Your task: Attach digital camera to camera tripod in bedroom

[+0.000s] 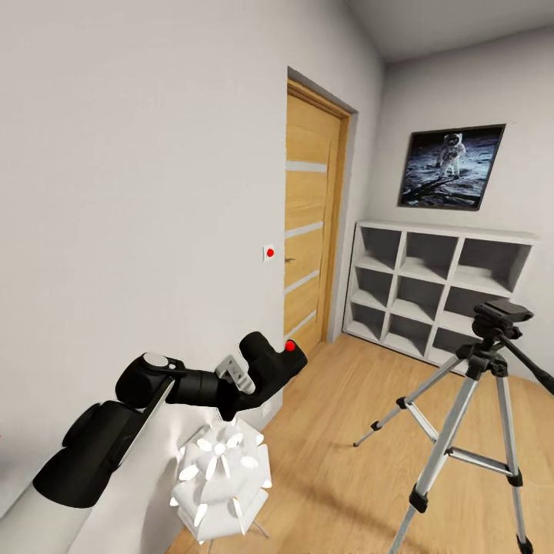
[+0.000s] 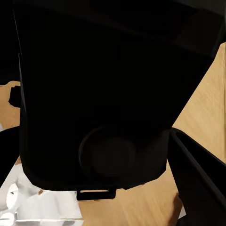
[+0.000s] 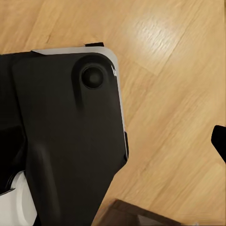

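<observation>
The head view looks forward and down across the wood floor (image 1: 338, 431) toward the door (image 1: 312, 215) and tripod (image 1: 469, 415), while both wrist views face that same floor (image 3: 179, 94) at close range.

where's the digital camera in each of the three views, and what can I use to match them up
Head view: camera lower centre-left, held up by the left gripper near the wall.
Left wrist view: camera close up, a dark body across most of the frame.
Right wrist view: not in it.
Shared landmark: the wood floor.
</observation>
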Controlling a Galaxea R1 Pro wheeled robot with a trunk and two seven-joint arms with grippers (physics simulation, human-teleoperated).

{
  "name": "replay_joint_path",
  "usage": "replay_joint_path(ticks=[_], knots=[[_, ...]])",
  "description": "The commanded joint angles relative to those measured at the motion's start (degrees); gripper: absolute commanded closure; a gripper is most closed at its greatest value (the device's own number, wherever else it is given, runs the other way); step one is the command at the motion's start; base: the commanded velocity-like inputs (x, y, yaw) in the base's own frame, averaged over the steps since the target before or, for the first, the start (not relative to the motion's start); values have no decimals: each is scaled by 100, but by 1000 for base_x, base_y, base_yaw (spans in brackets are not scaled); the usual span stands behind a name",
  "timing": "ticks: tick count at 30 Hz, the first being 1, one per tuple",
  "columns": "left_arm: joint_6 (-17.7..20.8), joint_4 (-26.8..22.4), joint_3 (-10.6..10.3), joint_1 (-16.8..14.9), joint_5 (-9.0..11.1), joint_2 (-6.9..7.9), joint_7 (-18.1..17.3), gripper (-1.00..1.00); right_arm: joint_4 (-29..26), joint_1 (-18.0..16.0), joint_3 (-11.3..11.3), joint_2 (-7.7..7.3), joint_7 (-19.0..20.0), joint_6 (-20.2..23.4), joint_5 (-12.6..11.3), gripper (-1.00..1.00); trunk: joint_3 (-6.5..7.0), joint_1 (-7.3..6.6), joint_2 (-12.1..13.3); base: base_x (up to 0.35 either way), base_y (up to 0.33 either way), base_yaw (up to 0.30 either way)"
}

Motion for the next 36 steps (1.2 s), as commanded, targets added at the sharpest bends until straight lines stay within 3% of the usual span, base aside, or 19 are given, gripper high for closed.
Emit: replay_joint_path(ticks=[1,36], knots=[[20,-7,0,-2,-48,3,-56,100,27,-9,48,4,-3,-41,-53,-100,-2,2,-5,0,0,-300],[20,-7,0,-2,-48,6,-51,100,27,-9,48,4,-1,-41,-53,-100,-2,2,-5,0,0,-299]])
